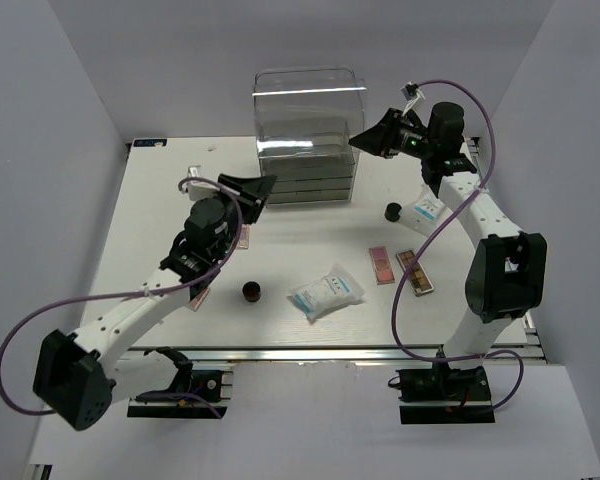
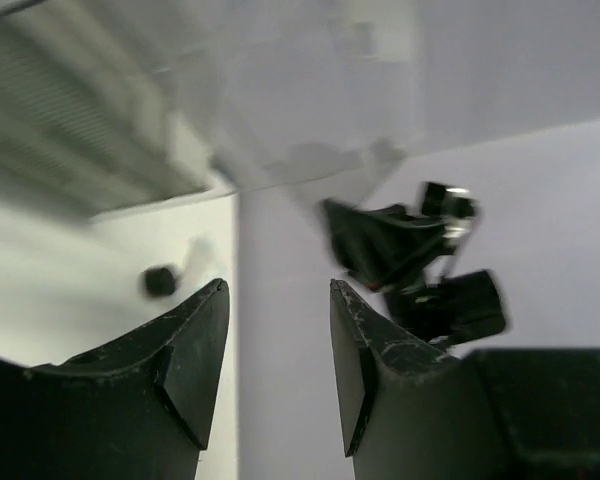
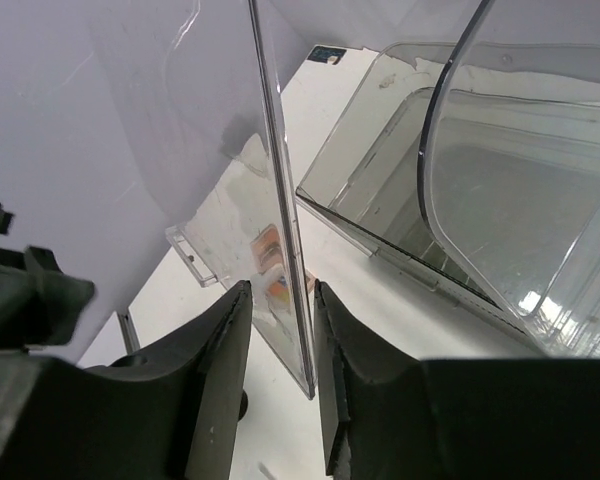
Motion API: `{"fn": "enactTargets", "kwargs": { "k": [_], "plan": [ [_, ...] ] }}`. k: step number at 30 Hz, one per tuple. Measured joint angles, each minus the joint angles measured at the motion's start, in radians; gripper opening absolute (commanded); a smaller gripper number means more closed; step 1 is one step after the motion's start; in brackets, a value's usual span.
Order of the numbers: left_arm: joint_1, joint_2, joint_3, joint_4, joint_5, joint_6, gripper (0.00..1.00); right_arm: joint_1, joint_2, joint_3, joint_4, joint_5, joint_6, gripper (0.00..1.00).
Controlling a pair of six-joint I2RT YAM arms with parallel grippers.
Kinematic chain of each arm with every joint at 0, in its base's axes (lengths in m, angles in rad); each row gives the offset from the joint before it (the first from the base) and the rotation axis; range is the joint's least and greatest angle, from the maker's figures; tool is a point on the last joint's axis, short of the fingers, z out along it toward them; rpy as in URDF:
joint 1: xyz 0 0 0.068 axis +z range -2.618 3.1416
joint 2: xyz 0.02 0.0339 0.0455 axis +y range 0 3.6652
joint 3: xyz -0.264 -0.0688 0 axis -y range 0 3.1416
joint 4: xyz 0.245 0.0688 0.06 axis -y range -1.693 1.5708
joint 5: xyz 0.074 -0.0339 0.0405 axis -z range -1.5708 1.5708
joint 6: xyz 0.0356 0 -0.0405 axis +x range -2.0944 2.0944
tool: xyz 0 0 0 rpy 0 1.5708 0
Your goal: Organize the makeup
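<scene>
My right gripper [image 1: 365, 140] [image 3: 280, 290] is closed around the edge of a clear acrylic lid panel [image 3: 280, 200] of the drawer box [image 1: 308, 150]. The panel stands upright between the fingers. My left gripper [image 1: 260, 188] [image 2: 277, 290] is open and empty, raised near the box's front left corner. On the table lie a pink palette [image 1: 381, 264], a brown palette [image 1: 415, 271], a white-blue crinkly packet [image 1: 326, 291], a small round dark jar [image 1: 251, 291] and a black cylinder [image 1: 393, 212] [image 2: 160, 281]. Another palette [image 1: 244, 237] is partly hidden under my left arm.
A white-blue packet [image 1: 423, 210] lies under my right arm beside the cylinder. Something pink [image 1: 196, 300] peeks out under my left forearm. The box stands at the back centre. White walls enclose the table on the left, the right and the back.
</scene>
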Motion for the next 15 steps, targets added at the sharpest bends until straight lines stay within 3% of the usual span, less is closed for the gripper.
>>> {"fn": "enactTargets", "kwargs": {
  "k": [3, 7, 11, 15],
  "plan": [
    [0.000, -0.103, -0.052, -0.230, -0.041, -0.047, 0.56, 0.000, -0.005, 0.000, 0.005, -0.005, 0.016, 0.35],
    [0.000, -0.143, -0.074, -0.537, -0.093, -0.089, 0.73, 0.000, -0.018, 0.000, 0.014, -0.008, 0.031, 0.35],
    [0.000, -0.077, -0.074, -0.740, -0.106, -0.091, 0.77, 0.000, -0.030, 0.000, 0.018, -0.006, 0.034, 0.34],
    [0.000, 0.047, -0.066, -0.829, -0.094, -0.038, 0.78, 0.000, -0.032, 0.000, 0.017, -0.004, 0.041, 0.34]
  ]
}}
